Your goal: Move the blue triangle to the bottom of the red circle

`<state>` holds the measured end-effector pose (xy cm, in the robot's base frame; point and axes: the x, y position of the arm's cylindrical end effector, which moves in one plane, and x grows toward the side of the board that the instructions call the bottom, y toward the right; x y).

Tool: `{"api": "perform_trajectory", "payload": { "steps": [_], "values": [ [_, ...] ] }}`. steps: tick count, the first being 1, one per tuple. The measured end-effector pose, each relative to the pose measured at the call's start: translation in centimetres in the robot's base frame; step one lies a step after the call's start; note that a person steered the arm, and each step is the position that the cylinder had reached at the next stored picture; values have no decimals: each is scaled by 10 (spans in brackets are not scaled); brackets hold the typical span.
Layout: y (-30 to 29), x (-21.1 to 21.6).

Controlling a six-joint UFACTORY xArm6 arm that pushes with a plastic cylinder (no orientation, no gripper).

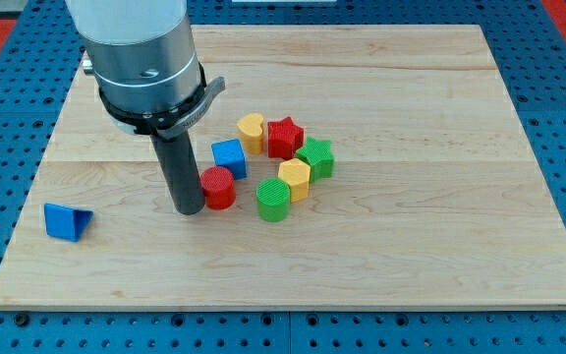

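The blue triangle (67, 221) lies near the board's left edge, toward the view's bottom. The red circle (218, 187) stands near the middle of the board. My tip (189, 209) rests on the board just left of the red circle, touching or almost touching it. The blue triangle is far to the left of my tip and slightly lower in the view.
A cluster sits right of the red circle: a blue cube (229, 157), a yellow heart (251, 131), a red star (284, 137), a green star (315, 157), a yellow hexagon (295, 179), a green circle (273, 200). The wooden board (411, 246) lies on a blue pegboard.
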<state>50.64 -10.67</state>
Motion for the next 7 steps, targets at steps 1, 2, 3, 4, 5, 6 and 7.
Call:
{"api": "perform_trajectory", "payload": {
  "steps": [1,2,3,4,5,6,7],
  "values": [
    [-24,0],
    [-67,-15],
    [-41,-62],
    [-8,-74],
    [-19,-65],
    [-19,-55],
    [-8,-65]
  ]
}}
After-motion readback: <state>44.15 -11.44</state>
